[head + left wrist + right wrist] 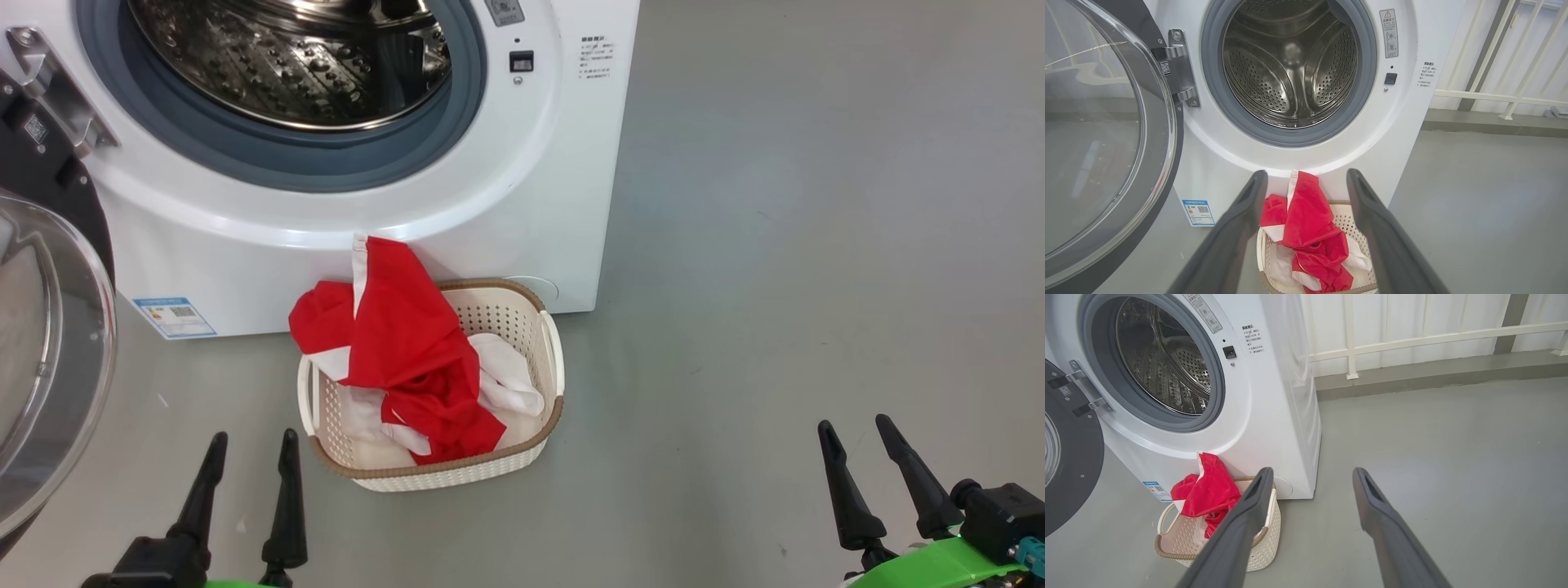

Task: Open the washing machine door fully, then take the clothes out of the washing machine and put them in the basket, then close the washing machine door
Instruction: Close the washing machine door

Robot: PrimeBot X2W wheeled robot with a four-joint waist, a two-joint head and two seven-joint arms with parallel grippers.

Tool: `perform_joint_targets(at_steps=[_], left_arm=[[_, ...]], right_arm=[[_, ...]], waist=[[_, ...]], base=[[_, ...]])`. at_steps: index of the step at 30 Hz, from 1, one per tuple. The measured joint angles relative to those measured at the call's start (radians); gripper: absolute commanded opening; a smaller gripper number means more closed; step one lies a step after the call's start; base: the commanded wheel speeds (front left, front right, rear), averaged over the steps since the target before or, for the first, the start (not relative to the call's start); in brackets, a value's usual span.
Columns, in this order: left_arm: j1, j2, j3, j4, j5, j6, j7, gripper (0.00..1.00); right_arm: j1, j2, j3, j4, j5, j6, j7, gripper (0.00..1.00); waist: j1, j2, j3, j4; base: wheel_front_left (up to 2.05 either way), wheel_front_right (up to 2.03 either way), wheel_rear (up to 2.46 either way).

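Observation:
The white washing machine (522, 212) (1224, 163) (1274, 416) stands with its steel drum showing no clothes inside. Its door (41, 359) (1098, 143) (1069, 457) hangs swung wide to the left. The red and white clothes (400, 359) (1310, 232) (1208, 494) lie heaped in the cream basket (490, 469) (1349, 222) (1263, 551) on the floor against the machine's front, one piece draped over the far rim. My left gripper (253, 445) (1306, 175) is open, near the basket's left corner. My right gripper (856, 429) (1312, 473) is open, far to the right over bare floor.
Grey floor (775, 286) stretches to the right of the machine. A white railing (1433, 339) and a low kerb run along the back wall. A blue label (174, 316) sits low on the machine's front.

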Motion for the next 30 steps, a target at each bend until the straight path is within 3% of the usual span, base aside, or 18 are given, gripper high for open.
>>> perform_joint_targets(at_steps=[15, 30], left_arm=[[0.000, 0.000, -0.007, 0.005, -0.012, 0.016, 0.000, 1.00], [0.077, 0.001, -0.012, 0.030, -0.068, 0.072, 0.000, 1.00]], right_arm=[[0.000, -0.001, 0.012, 0.001, -0.003, 0.000, 0.000, 1.00], [-0.009, -0.039, 0.139, 0.036, -0.003, 0.000, 0.000, 1.00]], waist=[[0.0000, 0.0000, -0.009, 0.029], [0.0000, 0.0000, -0.047, 0.171]], base=[[0.00, 0.00, 0.00], [0.00, 0.00, 0.00]])
